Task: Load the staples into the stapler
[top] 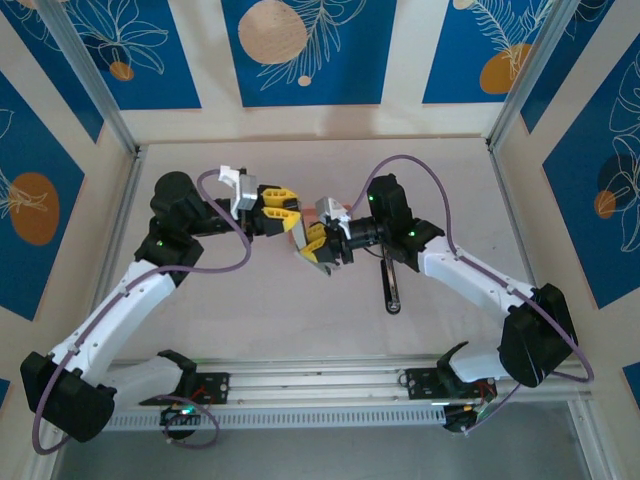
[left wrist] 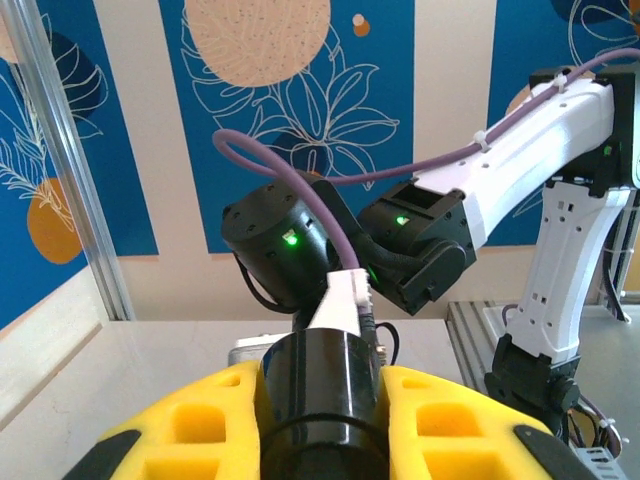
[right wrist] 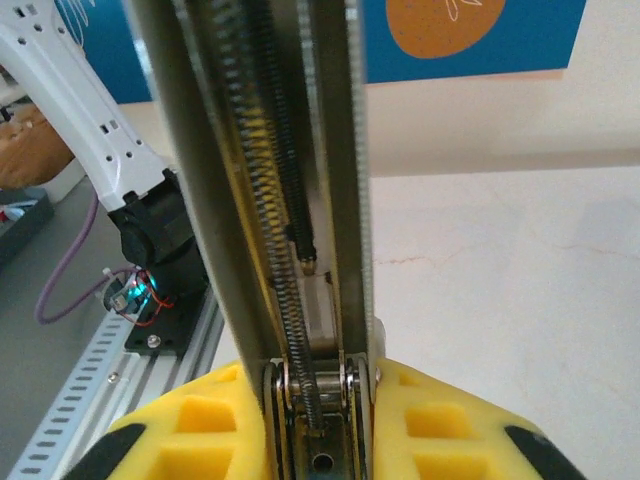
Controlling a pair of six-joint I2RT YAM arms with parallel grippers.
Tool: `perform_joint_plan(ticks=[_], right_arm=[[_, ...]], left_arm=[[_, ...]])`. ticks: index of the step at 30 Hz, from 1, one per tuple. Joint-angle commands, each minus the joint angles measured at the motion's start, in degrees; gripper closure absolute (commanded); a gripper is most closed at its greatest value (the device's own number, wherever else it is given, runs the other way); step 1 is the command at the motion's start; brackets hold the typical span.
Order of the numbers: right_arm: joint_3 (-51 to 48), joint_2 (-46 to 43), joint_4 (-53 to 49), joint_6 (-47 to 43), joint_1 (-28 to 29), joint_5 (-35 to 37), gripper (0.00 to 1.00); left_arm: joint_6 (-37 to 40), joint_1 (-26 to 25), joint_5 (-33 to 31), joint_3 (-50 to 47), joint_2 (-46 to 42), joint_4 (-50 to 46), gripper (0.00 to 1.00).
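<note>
Two arms reached toward the middle of the table in the top view, with the left tool and the right tool close together, tips toward each other. In the right wrist view the stapler rose from the bottom centre to the top edge as an open metal channel with a long coil spring running down it. The right tool's yellow fingers pressed against both sides of its lower end, clamped on it. A pale block sat low in the channel between the rails, too unclear to say whether it was staples. In the left wrist view the left tool's yellow fingers were closed on a black rounded part at the bottom centre; what it belonged to could not be told. Beyond it the right arm crossed the right of the frame. A black bar lay on the table just beside that arm's forearm, right of centre in the top view.
</note>
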Motion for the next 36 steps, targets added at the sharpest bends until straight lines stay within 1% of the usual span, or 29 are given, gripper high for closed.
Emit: perform_joint_plan(ticks=[1,2,4,5,6,9,12,13,18,22,25,29,33,36], right_arm=[[-0.78,-0.92,4.53,5.81,-1.36,2.30,0.89],[-1.65,-1.65,5.14,7.34,-1.94,3.51,0.90],[-3.67,-3.75,4.59,10.46,-3.22,9.15,0.93],[-4.11,-4.67,2.72,11.22,-3.72,12.21,0.95],[-4.23,-5.64,-0.04,11.77,-4.20,14.75,0.96],[-3.51,-8.37,-10.58,14.94,-6.44,23.29,1.00],[-2.33,-10.12,-20.83,18.37,-10.06,30.80,1.00],[-2.15,-10.59,-23.56,19.47,-11.68,32.95,1.00],[-2.85,-11.99,-30.16,22.72,-19.91,36.25,1.00],[-1.46,-9.34,-35.17,23.62,-24.28,43.99,1.00],[-0.23,-5.02,-36.85,22.61,-25.82,48.28,1.00],[2.19,1.01,-38.81,24.52,-26.94,51.33,1.00],[3.06,5.30,-39.90,25.87,-27.54,52.05,1.00],[2.58,6.85,-39.74,26.60,-27.73,52.02,1.00]], left_arm=[[0.53,-0.28,-2.20,-1.17,-0.99,2.94,0.71],[0.55,-0.29,-3.82,-1.60,-1.28,2.32,0.62],[0.05,-0.28,-7.59,-3.62,-2.11,2.30,0.40],[-0.23,-0.33,-9.67,-4.89,-2.58,2.65,0.34],[-0.63,-0.27,-12.44,-6.44,-3.15,2.88,0.30],[-2.15,-0.28,-20.61,-10.73,-4.49,3.11,0.23],[-4.07,-0.31,-28.75,-13.96,-5.03,1.88,0.21],[-4.64,-0.23,-30.42,-14.82,-5.00,1.67,0.21],[-6.22,-0.25,-32.76,-16.99,-3.23,0.31,0.21],[-7.27,-0.31,-36.31,-16.99,-1.53,-2.58,0.21],[-7.64,-0.28,-38.07,-17.08,-0.46,-3.25,0.21],[-7.95,-0.27,-38.43,-16.56,0.82,-4.62,0.21],[-8.21,-0.31,-38.50,-16.64,1.28,-5.12,0.21],[-8.25,-0.32,-38.65,-16.74,1.31,-5.11,0.21]])
